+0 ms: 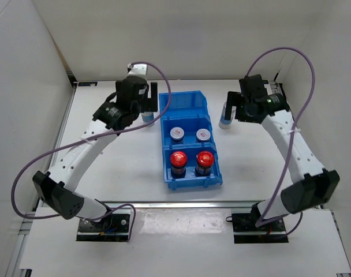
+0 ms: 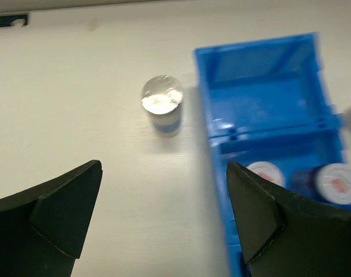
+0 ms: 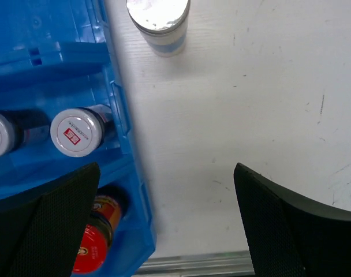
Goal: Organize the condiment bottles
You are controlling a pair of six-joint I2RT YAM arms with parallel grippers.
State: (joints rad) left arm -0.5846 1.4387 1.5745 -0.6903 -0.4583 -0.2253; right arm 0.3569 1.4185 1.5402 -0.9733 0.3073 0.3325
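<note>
A blue bin (image 1: 190, 109) stands mid-table. Its front compartment holds two dark bottles with red caps (image 1: 179, 158) (image 1: 205, 158). Its middle compartment holds two short bottles with white lids (image 1: 176, 134) (image 1: 203, 135). Its back compartment is bare. One white-blue bottle with a grey cap (image 2: 161, 103) stands on the table left of the bin, ahead of my open, empty left gripper (image 2: 164, 213). The other grey-capped bottle (image 3: 159, 17) stands right of the bin, ahead of my open, empty right gripper (image 3: 167, 219). In the top view my left gripper (image 1: 146, 107) partly hides the left bottle.
White walls enclose the table at the left, back and right. A metal rail (image 3: 193, 262) runs along the near edge. The bin's right wall (image 3: 115, 98) lies just left of my right gripper's left finger. My left gripper's right finger (image 2: 262, 208) hangs over the bin's left wall.
</note>
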